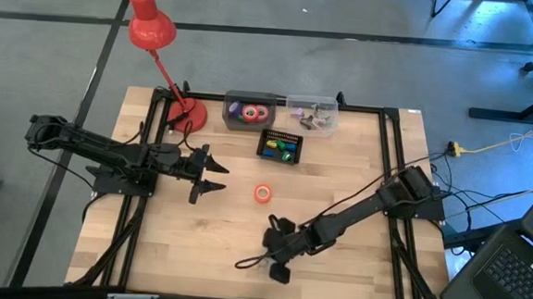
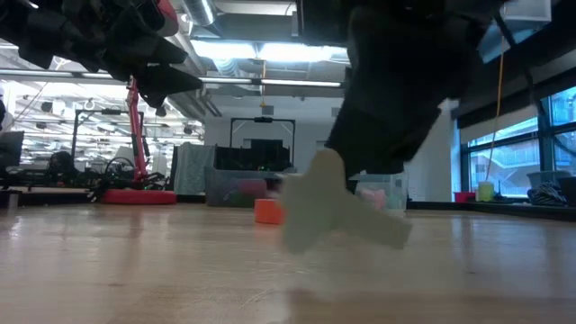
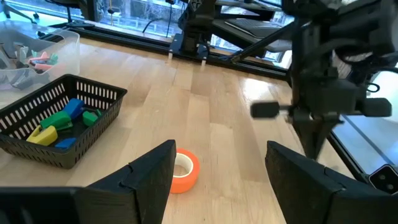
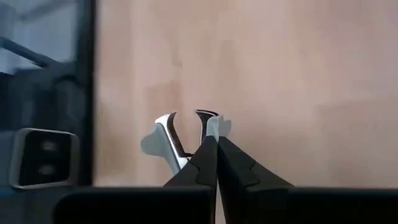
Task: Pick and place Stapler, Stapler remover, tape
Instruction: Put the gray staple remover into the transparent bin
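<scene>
Tape (image 1: 263, 194) on wooden table (image 1: 357, 183), workshop behind

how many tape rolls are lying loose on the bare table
1: an orange tape roll on the wood mid-table, ahead of the open left gripper. More rolls sit in the grey bin at the back edge; their count there is unclear.

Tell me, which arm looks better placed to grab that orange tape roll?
Probably the left: its open hand faces the orange tape roll just ahead. The right hand is shut on a staple remover.
</scene>
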Controlling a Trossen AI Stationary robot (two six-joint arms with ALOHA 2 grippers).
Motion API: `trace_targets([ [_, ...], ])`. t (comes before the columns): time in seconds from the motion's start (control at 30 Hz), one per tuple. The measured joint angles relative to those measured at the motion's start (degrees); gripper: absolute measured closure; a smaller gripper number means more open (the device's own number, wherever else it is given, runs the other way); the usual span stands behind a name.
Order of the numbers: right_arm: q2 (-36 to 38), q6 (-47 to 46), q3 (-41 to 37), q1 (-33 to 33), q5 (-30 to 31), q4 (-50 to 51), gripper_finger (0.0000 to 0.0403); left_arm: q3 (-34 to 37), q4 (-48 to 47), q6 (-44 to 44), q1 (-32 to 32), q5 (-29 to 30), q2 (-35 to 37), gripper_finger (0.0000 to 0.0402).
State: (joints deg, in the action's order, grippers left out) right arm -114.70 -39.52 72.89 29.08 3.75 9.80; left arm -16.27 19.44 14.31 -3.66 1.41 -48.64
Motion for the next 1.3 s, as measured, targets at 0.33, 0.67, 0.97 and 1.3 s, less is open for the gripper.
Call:
trace_targets([
  [0.33,4.43,9.04,11.21,-5.63,19.41,40.53,0.0402,0.00,-1.05,-0.02,-0.02,0.00,0.02,0.0162],
  [0.67,13.05,23.67,9.72,-28.08,17.58,49.58,0.0403,0.00,-1.93,-0.02,-0.02,-1.39,0.02,0.0162],
  [0.97,24.09,30.23,9.72,-48.16,8.52,41.94,0.0403,0.00,-1.07,-1.44,0.00,-1.29,0.02,0.0162],
  [1.3,16.06,36.43,9.61,-58.26,3.94,34.74,0.0403,-0.02,1.54,-1.59,0.00,-1.08,0.02,0.0162],
])
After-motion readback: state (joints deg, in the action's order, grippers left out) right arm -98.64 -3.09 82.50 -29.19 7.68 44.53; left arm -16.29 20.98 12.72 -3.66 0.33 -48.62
